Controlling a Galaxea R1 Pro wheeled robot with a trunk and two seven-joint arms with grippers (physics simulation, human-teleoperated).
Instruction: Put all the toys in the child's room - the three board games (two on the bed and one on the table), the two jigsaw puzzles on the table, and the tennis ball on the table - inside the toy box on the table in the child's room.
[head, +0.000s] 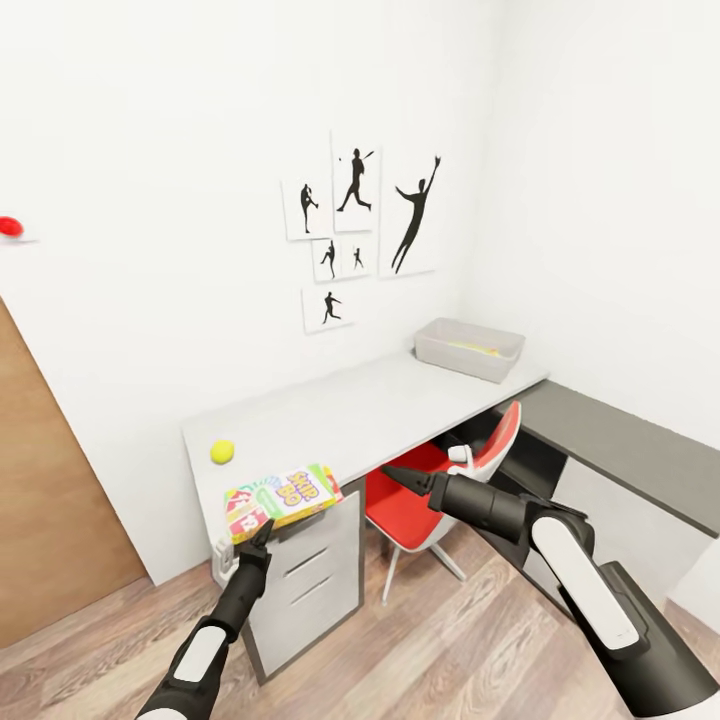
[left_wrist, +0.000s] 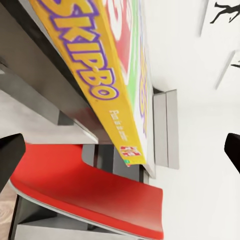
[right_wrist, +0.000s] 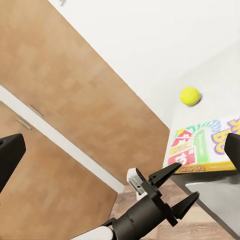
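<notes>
A colourful Skip-Bo board game (head: 283, 497) lies on the table (head: 350, 410), overhanging its near edge above the white drawers. My left gripper (head: 262, 535) is open just below and in front of the box's near corner, without touching it. In the left wrist view the game box (left_wrist: 107, 75) fills the space ahead of the open left gripper (left_wrist: 120, 150). The tennis ball (head: 222, 451) rests behind the game. The pale grey toy box (head: 470, 348) stands at the table's far end with something yellow inside. My right gripper (head: 395, 475) hovers open above the chair. The jigsaw puzzles and bed are out of view.
A red chair (head: 440, 480) is tucked under the table between the drawers (head: 310, 590) and the dark grey corner section (head: 620, 440). A wooden door (head: 50, 500) is at the left. Wood-plank floor (head: 420, 640) lies in front.
</notes>
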